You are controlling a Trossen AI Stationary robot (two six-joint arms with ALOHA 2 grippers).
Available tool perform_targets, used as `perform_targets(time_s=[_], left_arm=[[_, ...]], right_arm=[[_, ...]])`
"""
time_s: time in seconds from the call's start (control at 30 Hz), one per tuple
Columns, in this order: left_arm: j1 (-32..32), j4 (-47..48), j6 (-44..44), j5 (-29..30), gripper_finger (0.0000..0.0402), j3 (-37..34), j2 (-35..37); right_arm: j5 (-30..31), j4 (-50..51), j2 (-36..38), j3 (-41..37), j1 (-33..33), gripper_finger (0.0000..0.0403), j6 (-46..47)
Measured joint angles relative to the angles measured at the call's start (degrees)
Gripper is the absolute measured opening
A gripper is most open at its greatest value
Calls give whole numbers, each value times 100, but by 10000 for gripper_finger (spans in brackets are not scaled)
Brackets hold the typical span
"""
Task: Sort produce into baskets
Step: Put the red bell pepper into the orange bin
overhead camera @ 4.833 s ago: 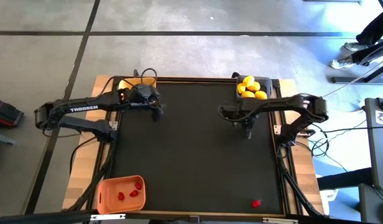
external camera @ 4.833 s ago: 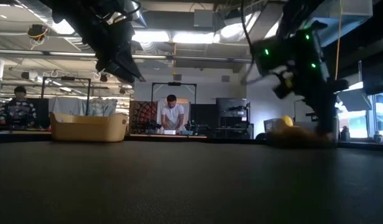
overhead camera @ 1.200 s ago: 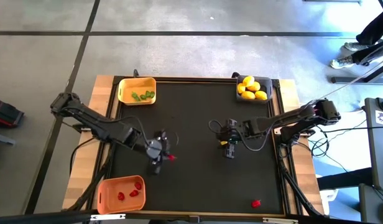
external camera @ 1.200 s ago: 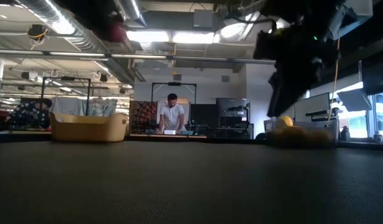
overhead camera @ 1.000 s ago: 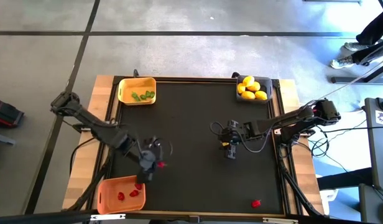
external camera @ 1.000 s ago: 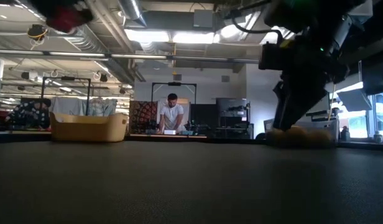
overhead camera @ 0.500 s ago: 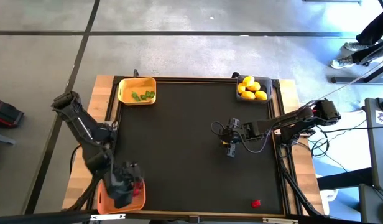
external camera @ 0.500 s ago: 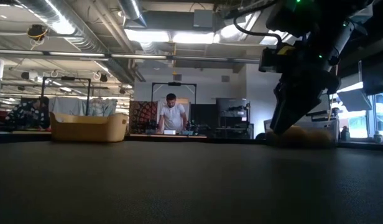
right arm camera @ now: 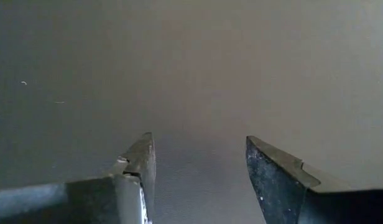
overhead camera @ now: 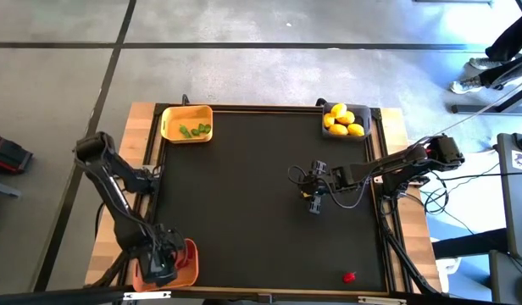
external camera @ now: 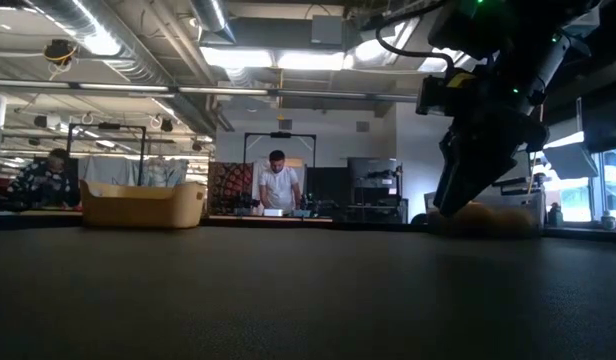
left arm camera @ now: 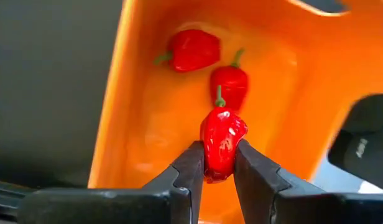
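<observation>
Three baskets and three kinds of produce on a dark desk (overhead camera: 261, 169).
One yellow basket (overhead camera: 169, 124), one orange basket (overhead camera: 190, 265), one dark grey basket (overhead camera: 369, 122); four red peppers (left arm camera: 221, 142) visible, roughly four lemons (overhead camera: 341, 119), a few green pieces (overhead camera: 194, 130), number unclear.

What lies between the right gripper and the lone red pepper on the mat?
High view: only bare black mat lies between the right gripper and the red pepper.

Glossy red plastic pepper (left arm camera: 222, 142) with a green stem, pinched between my dark left gripper (left arm camera: 217, 163) fingers above the bright orange plastic basket (left arm camera: 145, 112); two more red green-stemmed peppers (left arm camera: 191, 50) lie at twelve o'clock. My black right gripper (right arm camera: 198, 163) faces plain matte black tabletop (right arm camera: 191, 68).
</observation>
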State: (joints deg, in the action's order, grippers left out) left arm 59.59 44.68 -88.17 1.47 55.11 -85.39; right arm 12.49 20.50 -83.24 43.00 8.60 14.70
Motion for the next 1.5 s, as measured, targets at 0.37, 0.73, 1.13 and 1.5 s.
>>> perform_targets(time_s=[0.37, 0.73, 1.13, 1.5], left_arm=[[-40, 485, -1, -151, 120, -46, -140], [-420, 279, 361, -878, 195, 44, 147], [-1569, 265, 1937, 898, 196, 153, 1566], [-2897, 43, 4514, 1771, 196, 155, 1788]], right_arm=[[0, 7, 0, 0, 0, 186, 0], [-2, -94, 0, 2, 0, 186, 1], [-643, 201, 17, 174, 4, 186, 31], [-2024, 1846, 26, 928, 641, 186, 1127]])
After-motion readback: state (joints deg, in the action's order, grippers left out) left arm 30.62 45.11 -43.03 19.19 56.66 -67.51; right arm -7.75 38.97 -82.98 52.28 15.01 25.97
